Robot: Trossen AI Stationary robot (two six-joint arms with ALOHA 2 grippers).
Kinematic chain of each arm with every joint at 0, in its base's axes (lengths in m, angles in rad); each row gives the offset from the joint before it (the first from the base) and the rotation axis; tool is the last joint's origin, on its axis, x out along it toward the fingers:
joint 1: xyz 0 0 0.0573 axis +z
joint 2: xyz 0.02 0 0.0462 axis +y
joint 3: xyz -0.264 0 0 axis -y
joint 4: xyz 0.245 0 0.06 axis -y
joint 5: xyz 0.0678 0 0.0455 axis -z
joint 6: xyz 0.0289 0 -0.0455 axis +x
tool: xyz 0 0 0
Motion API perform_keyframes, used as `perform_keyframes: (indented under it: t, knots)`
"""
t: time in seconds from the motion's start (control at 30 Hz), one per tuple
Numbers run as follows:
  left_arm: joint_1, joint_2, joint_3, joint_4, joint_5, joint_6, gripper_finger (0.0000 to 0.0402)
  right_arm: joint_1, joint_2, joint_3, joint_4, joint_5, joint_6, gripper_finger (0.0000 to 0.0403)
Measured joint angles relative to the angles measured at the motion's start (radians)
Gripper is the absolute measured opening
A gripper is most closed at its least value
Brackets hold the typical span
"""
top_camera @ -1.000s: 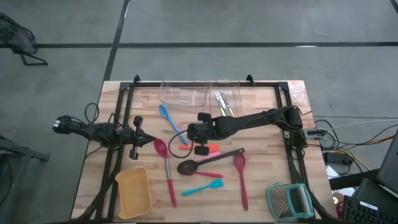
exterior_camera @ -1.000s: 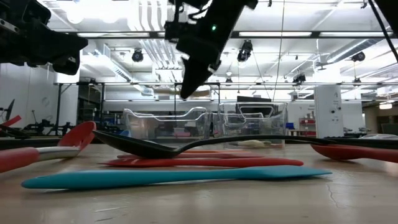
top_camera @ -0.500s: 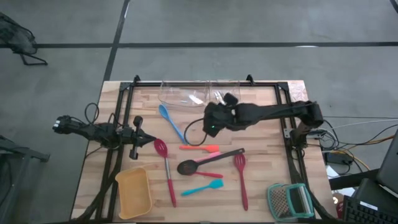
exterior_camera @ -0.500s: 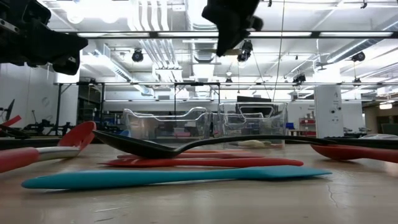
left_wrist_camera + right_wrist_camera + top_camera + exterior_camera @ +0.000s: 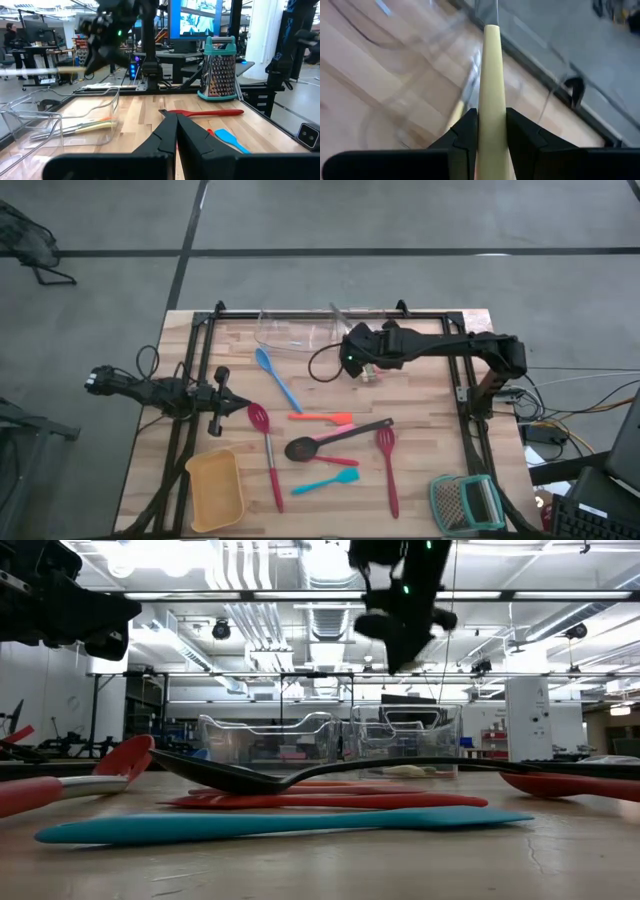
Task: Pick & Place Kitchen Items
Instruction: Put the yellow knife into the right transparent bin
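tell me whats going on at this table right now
The right gripper is shut on a yellow-handled utensil and holds it above the clear tubs at the table's far edge. The left gripper is shut and idle at the left side. Spoons and spatulas, like the black spoon, lie mid-table.

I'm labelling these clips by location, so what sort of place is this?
Probably a robotics lab or workshop, not a home kitchen. The wooden table stands on a bare concrete floor, the low view shows exposed ceiling ducts and strip lights, and desks with monitors stand behind.
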Motion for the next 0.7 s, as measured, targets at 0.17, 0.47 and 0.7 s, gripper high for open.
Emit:
perform_keyframes:
  t: [0.17,0.47,0.7]
  knots:
    - [0.000,0.000,0.000,0.000,0.000,0.000,0.0012,-0.058,0.002,-0.103,0.008,-0.015,0.047,0.0090]
    - [0.000,0.000,0.000,0.000,0.000,0.000,0.0012,-0.101,0.002,-0.226,0.181,-0.089,0.004,0.0076]
    - [0.000,0.000,0.000,0.000,0.000,0.000,0.0012,-0.103,0.002,-0.246,0.196,-0.092,0.004,0.0104]
